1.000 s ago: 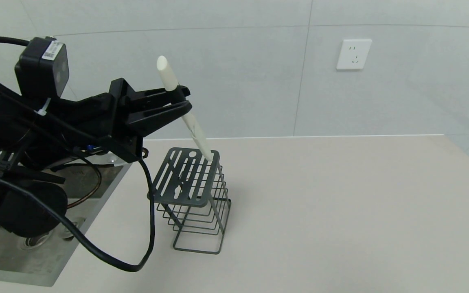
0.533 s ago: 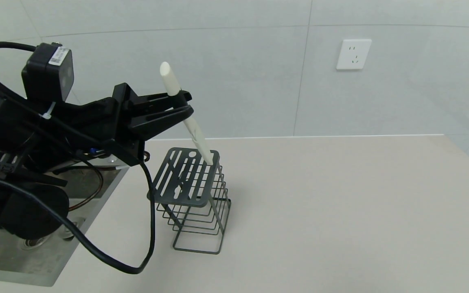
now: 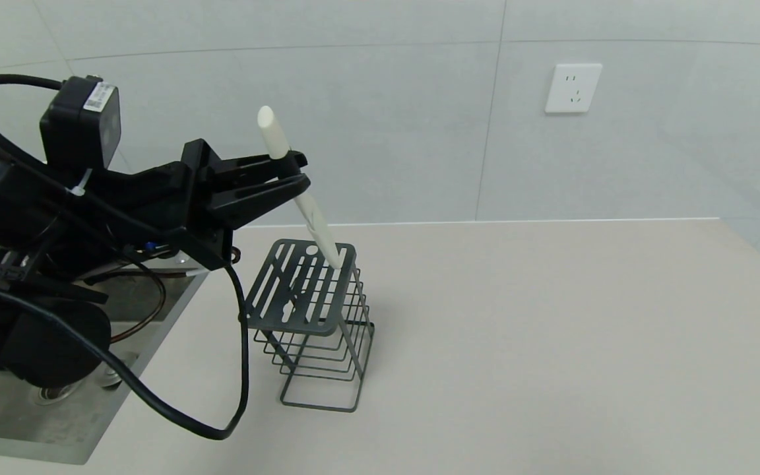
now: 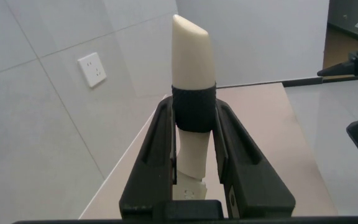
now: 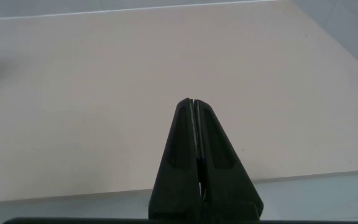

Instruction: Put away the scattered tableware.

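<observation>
My left gripper (image 3: 291, 173) is shut on a cream-handled utensil (image 3: 272, 135), holding it nearly upright, tilted a little, above the dark wire cutlery rack (image 3: 314, 323). The lower end of the handle meets the rack's slotted top plate (image 3: 301, 287) at its far right corner. In the left wrist view the cream handle (image 4: 193, 68) stands clamped between the two black fingers (image 4: 157, 146). My right gripper (image 5: 194, 106) hangs shut and empty over bare beige counter (image 5: 104, 93).
The rack stands on a beige counter (image 3: 551, 330) against a grey tiled wall with a white socket (image 3: 573, 87). A steel sink (image 3: 57, 409) lies at the left, under my left arm and its black cable.
My left gripper has lowered slightly with the utensil, so the handle's top sits lower and its lower end is closer into the rack's top plate.
</observation>
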Controlling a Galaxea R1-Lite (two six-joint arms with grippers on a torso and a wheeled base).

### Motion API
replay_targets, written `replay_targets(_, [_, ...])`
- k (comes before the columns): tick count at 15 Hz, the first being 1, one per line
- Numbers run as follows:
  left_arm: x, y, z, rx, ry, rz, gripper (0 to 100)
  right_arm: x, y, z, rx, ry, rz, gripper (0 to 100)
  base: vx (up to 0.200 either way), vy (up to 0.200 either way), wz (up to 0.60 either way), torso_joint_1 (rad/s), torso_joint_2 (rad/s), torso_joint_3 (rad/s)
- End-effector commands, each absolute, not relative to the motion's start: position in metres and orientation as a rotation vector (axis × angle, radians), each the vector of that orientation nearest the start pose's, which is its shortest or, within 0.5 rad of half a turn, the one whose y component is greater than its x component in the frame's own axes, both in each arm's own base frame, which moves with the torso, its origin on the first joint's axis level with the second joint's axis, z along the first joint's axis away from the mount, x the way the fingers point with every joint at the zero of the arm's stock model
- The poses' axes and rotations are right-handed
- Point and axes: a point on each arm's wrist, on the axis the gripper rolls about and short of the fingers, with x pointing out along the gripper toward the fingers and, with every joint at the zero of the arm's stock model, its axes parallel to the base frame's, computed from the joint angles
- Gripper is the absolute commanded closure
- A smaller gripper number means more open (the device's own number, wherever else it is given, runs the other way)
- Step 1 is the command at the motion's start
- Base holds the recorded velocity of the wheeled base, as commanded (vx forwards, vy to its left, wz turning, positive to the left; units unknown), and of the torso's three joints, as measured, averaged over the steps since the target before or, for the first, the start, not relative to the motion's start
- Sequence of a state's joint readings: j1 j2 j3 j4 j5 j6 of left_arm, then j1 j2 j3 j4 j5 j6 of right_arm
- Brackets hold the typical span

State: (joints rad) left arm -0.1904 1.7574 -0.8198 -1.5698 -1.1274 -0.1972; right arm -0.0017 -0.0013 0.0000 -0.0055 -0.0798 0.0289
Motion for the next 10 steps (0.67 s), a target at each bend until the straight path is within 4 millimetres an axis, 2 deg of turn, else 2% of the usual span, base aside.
replay_targets(1, [0.2862, -0.0758, 0.2478, 0.138, -0.465, -1.320, 100, -0.0229, -0.0018, 0.0761, 0.029, -0.007, -0.081, 100, 0.000, 0.000, 0.00, 0.000, 0.00, 0.000])
replay_targets(10, [0.2917, -0.0740, 0.2422, 0.132, -0.448, -1.310, 100, -0.0229, -0.0018, 0.0761, 0.029, -0.007, -0.081, 100, 0.000, 0.000, 0.00, 0.000, 0.00, 0.000])
